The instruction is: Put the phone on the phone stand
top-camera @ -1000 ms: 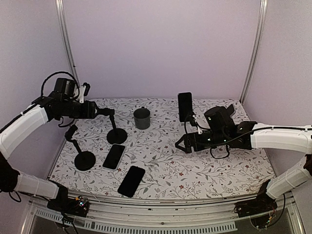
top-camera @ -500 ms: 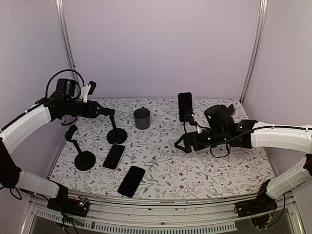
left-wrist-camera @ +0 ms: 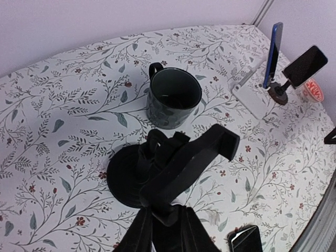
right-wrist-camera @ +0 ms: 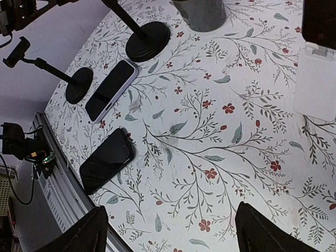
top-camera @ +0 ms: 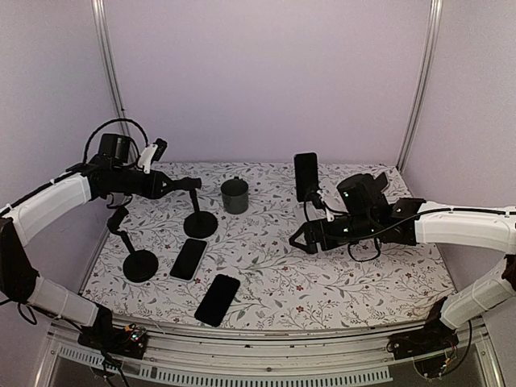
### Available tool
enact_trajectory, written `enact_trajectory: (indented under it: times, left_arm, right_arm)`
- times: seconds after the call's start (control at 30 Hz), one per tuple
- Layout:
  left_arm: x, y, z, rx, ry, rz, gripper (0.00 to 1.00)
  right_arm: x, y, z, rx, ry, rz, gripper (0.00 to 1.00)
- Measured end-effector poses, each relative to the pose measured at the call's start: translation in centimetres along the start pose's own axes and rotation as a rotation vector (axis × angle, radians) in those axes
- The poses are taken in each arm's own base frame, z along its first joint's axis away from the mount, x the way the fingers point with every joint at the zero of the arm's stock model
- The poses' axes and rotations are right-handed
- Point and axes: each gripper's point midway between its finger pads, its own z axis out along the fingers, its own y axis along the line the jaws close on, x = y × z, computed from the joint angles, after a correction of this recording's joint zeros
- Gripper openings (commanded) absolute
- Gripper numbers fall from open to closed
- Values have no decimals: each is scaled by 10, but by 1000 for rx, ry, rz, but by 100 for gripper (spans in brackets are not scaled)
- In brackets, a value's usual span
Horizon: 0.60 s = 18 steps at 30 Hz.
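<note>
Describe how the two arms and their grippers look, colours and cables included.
The left arm and right arm share white tubular shells with black joints and wrist blocks. Thin black cables loop above the left wrist and dangle under the right. The left gripper and right gripper have matte black fingers.

Left hand (top-camera: 172, 185) slightly open, arm raised; right hand (top-camera: 297, 239) spread wide, low.
</note>
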Motion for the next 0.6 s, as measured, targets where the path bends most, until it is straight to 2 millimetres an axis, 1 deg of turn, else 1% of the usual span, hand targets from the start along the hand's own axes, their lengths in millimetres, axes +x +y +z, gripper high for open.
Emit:
enact_trajectory:
  times: [0.1,0.2,0.37,0.47,0.6]
  left_arm:
    - [7,-4,3,32,12,-7,17]
    - [7,-9,3,62,6,-6,17]
    - [7,-15,4,101,-2,-19,26]
    - [6,-18,5,118,-11,-22,26]
    - [0,-22,5,145,-34,-11,22]
  right_arm:
    - [1,0,0,2,4,9,85]
    - [1,0,0,2,6,17,85]
    - [1,0,-1,2,8,29,85]
    - [-2,2,-2,-1,2,37,84]
    - [-1,2,-5,2,8,43,84]
